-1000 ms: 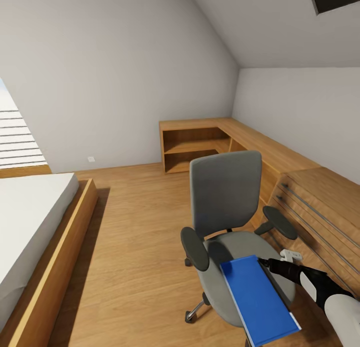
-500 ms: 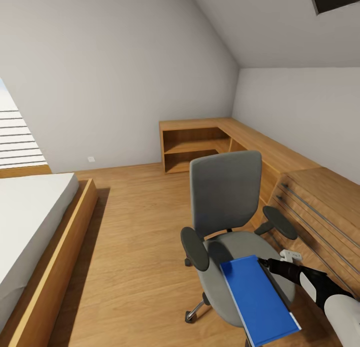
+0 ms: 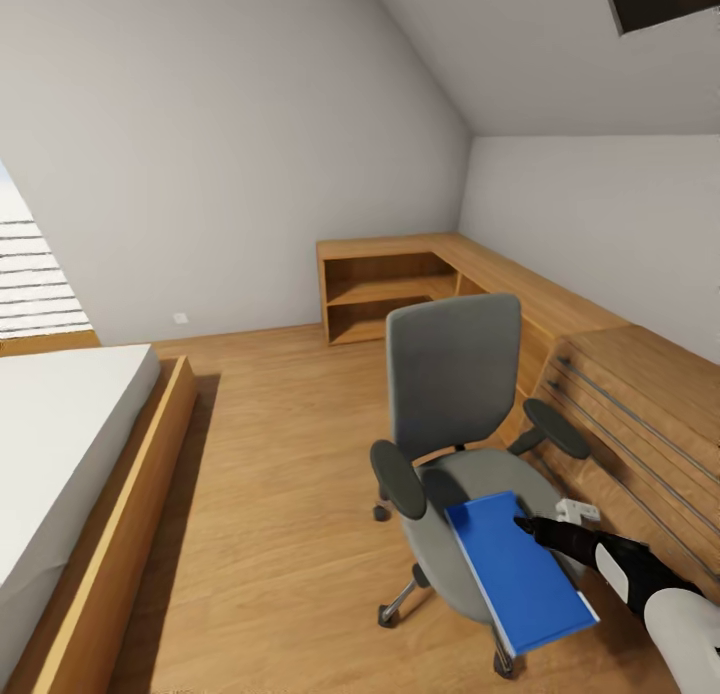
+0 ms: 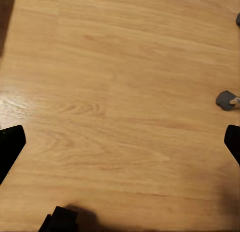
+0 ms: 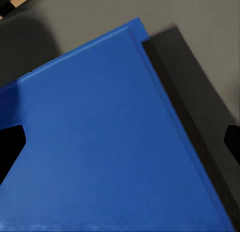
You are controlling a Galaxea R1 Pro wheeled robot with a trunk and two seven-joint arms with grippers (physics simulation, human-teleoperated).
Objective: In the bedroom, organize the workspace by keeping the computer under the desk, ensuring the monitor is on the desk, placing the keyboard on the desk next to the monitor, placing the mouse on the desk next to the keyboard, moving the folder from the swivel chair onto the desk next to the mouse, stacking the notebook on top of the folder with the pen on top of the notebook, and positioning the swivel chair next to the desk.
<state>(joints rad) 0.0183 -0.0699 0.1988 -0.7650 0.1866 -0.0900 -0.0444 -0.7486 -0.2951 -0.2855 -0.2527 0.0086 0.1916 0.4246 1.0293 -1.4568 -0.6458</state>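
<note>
The grey swivel chair (image 3: 455, 374) stands on the wooden floor of the bedroom, its back turned to the low shelving. The blue folder (image 3: 520, 574) lies slanted on its seat, with the near end sticking out past the seat's front edge. My right gripper (image 3: 524, 524) reaches in from the right, its tip at the folder's far right edge. In the right wrist view the folder (image 5: 110, 157) spans the gap between the wide-apart fingertips of the right gripper (image 5: 120, 142), which is open. My left gripper (image 4: 120, 147) hangs open over bare floor.
A low wooden corner shelving (image 3: 400, 284) and a slatted wooden unit (image 3: 640, 404) run along the right wall behind the chair. A bed (image 3: 60, 454) with a wooden frame fills the left. A chair castor (image 4: 226, 99) rests on the floor near the left gripper.
The whole view has shifted a little, so the chair and folder sit slightly higher in the picture. The right gripper keeps its place at the folder's edge.
</note>
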